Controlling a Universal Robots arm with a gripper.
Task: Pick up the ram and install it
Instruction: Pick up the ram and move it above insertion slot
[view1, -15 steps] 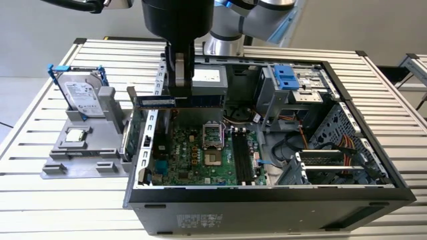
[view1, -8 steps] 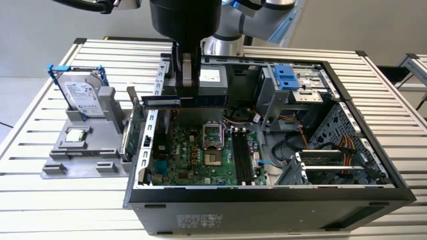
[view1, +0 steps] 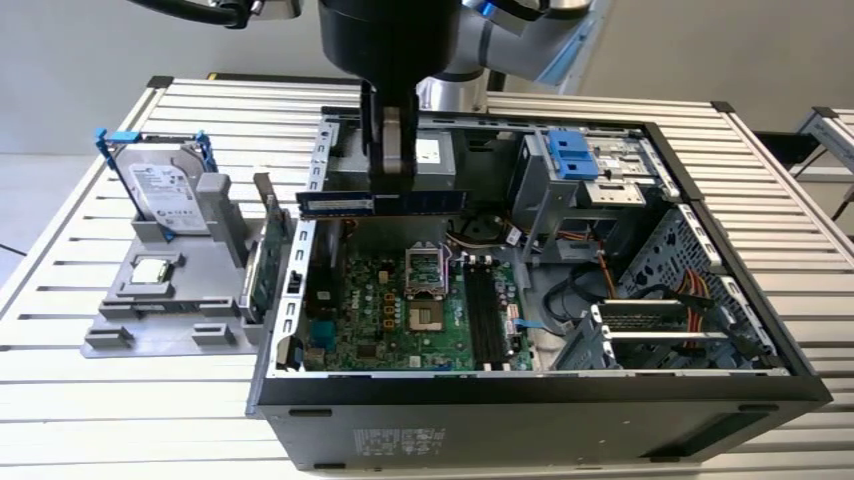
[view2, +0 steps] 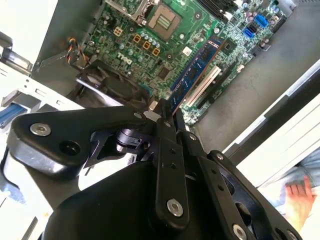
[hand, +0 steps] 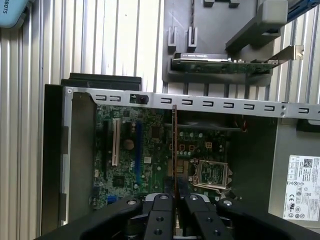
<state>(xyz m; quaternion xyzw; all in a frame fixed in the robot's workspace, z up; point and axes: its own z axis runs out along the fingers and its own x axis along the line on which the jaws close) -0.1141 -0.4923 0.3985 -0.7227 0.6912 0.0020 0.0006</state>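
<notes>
Blue ram (view1: 334, 204) clamped between the black fingers of the gripper (view1: 391, 190), jaws closed narrow on the stick; held level and on edge in the air above the open computer case (view1: 534, 388), over the rear part of the motherboard (view1: 400, 310), clear of the board; black memory slots (view1: 487, 320) farther forward, just to the exterior view's right of the processor socket (view1: 424, 270), apart from the stick; seen edge-on in the first wrist view (hand: 174, 140), showing a blue face with a row of black chips in the second wrist view (view2: 195, 70); outside the case, to the exterior view's left, grey fixture (view1: 160, 300) on the slatted metal table (view1: 80, 400), hard drive (view1: 167, 195) upright in it, expansion card (view1: 271, 260) standing on edge beside the case wall; person's hand (view2: 300, 192) at the edge of the second wrist view.
</notes>
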